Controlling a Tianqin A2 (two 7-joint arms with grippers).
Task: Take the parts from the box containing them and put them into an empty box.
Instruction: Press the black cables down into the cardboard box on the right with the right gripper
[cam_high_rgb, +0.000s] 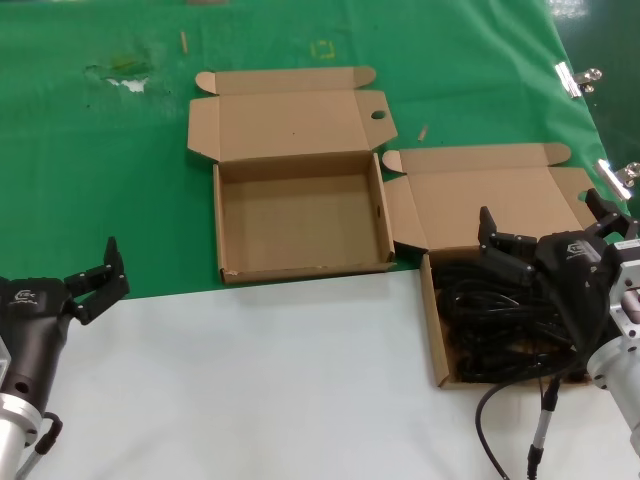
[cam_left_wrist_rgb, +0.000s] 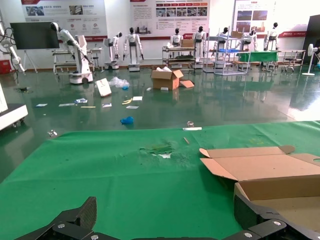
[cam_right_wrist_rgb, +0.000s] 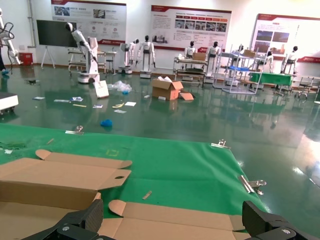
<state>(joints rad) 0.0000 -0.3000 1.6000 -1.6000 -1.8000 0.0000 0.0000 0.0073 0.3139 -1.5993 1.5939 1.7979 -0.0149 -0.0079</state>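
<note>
Right tool (cam_high_rgb: 545, 235): poised over the cable box, above its far edge and open lid; fingers spread wide, pinching nothing; dark fingertips (cam_right_wrist_rgb: 80, 222) seen at the edge of the right wrist view.
Left tool (cam_high_rgb: 95, 280): parked near the left edge of the counter, by the green cloth's near edge, well apart from both boxes; fingers spread, holding nothing; fingertips (cam_left_wrist_rgb: 75, 220) visible low in the left wrist view.
Power cables (cam_high_rgb: 495, 325): black coiled bundles piled together inside the right-hand box, filling most of its tray; separate bundles hard to tell apart.
Box with cables (cam_high_rgb: 432, 330): shallow brown corrugated cardboard mailer, lid (cam_high_rgb: 490, 195) hinged open toward the far side, resting mostly on the white part of the counter with the lid over the green cloth.
Empty box (cam_high_rgb: 218, 215): same brown mailer type, left of and farther back than the cable box, tray bare, lid laid open with one round hole (cam_high_rgb: 378, 114) in its right ear tab; lying on the green cloth, its near edge at the cloth's border.
Gap between boxes: slight; the cable box's lid flap just beside the empty box's right wall.
Counter (cam_high_rgb: 250, 380): white near part, green cloth (cam_high_rgb: 100, 180) on the far part.
Binder clips (cam_high_rgb: 575, 78): metal, at the cloth's right edge.
</note>
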